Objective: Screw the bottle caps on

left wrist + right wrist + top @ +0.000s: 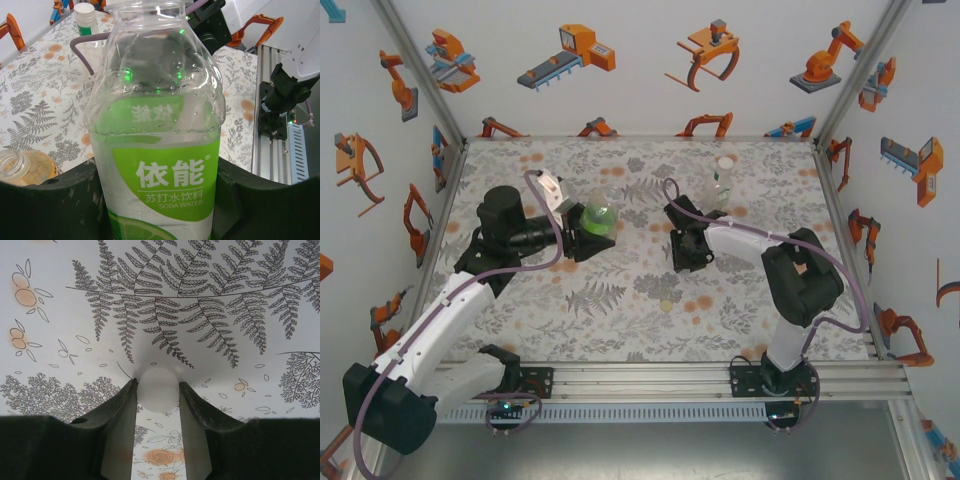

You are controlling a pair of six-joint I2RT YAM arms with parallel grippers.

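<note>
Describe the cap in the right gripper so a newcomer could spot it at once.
On the floral mat, look mid-table to the right gripper, pointing down at the fern print. Between its fingers sits the whitish cap, gripped from both sides. Unlike the yellowish cap lying loose nearer the arm bases, it is pale and held.

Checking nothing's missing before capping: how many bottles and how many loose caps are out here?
Bottles: 3 (green-labelled bottle, clear bottle, amber bottle)
Loose caps: 1 (yellowish cap)
Total: 4
</note>
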